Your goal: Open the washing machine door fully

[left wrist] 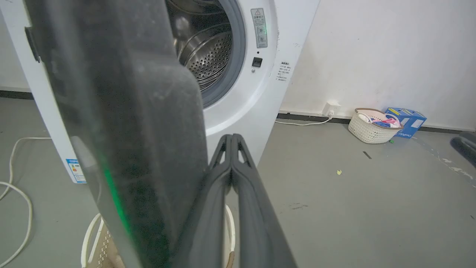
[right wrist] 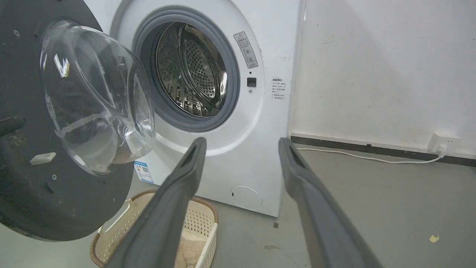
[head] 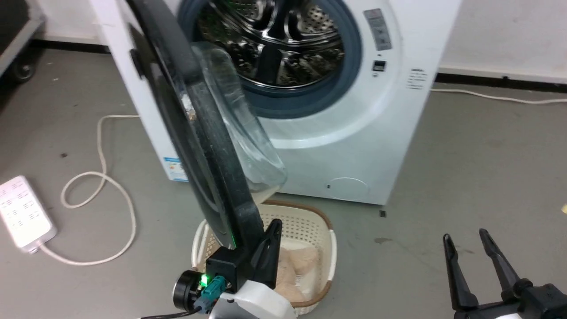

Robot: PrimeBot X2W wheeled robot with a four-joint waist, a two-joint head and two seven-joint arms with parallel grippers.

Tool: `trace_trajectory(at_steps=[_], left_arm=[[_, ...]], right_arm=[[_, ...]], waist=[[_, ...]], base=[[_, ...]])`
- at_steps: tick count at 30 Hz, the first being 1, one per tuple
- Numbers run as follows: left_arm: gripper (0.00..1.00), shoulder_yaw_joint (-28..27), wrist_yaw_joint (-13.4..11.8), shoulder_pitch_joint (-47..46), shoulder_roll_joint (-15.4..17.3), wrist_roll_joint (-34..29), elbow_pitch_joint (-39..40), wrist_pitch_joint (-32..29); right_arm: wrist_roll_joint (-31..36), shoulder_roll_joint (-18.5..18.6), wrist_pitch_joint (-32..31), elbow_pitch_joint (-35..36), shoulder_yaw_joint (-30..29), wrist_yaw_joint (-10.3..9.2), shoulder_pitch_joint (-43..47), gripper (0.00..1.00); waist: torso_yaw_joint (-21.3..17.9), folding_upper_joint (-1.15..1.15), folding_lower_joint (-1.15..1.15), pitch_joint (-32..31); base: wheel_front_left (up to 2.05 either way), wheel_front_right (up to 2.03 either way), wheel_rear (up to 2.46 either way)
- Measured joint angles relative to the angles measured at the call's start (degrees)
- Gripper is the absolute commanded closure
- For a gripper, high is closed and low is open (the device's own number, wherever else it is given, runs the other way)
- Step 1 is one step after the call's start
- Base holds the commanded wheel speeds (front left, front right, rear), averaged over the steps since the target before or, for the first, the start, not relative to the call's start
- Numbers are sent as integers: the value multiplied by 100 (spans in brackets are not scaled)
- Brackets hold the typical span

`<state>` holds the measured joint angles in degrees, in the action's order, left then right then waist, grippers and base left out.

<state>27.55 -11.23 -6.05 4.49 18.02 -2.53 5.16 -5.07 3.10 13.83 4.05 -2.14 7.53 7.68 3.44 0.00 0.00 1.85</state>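
Note:
The washing machine door (head: 208, 146) is a large black disc with a clear glass bowl (head: 239, 119). It stands swung out from the white machine, edge-on to the head view, with the steel drum opening (head: 274, 44) uncovered behind it. My left gripper (head: 272, 226) is shut, fingers pressed together with nothing between them, lying right beside the door's lower rim on the bowl side. In the left wrist view the door (left wrist: 130, 130) sits just left of the shut left gripper (left wrist: 231, 138). My right gripper (head: 465, 237) hangs open at the lower right, away from the door (right wrist: 37, 193).
A white laundry basket (head: 330, 248) holding pale cloth sits on the floor under the door's lower edge. A power strip (head: 24, 212) and looped cable (head: 102, 177) lie to the left. Another basket (left wrist: 372, 130) and blue box (left wrist: 407, 121) stand by the wall.

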Motion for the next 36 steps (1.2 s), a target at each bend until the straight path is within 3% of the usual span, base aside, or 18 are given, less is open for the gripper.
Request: trace_trajectory(at_steps=[12,21,27,36], left_arm=[[100,-91,-54,130,136,144,1,-65],[100,-706,-279,139,439,368,125,-109],[100,-1365,-348,-42,903,588,149,-119],[100,-2496,-363,-564,2034,855,-338,-357]], right_arm=[[-5,-3,-10,16,71,0,5,0],[100,-5,-160,159,205,0,-9,0],[159,77,-310,294,335,0,-258,0],[158,356,-439,450,361,0,-400,0]], waist=[[915,0,0,-46],[1592,0,0,218],[1775,0,1,691],[1789,0,1,1316]], base=[[0,0,0],[0,0,0],[0,0,0],[0,0,0]])
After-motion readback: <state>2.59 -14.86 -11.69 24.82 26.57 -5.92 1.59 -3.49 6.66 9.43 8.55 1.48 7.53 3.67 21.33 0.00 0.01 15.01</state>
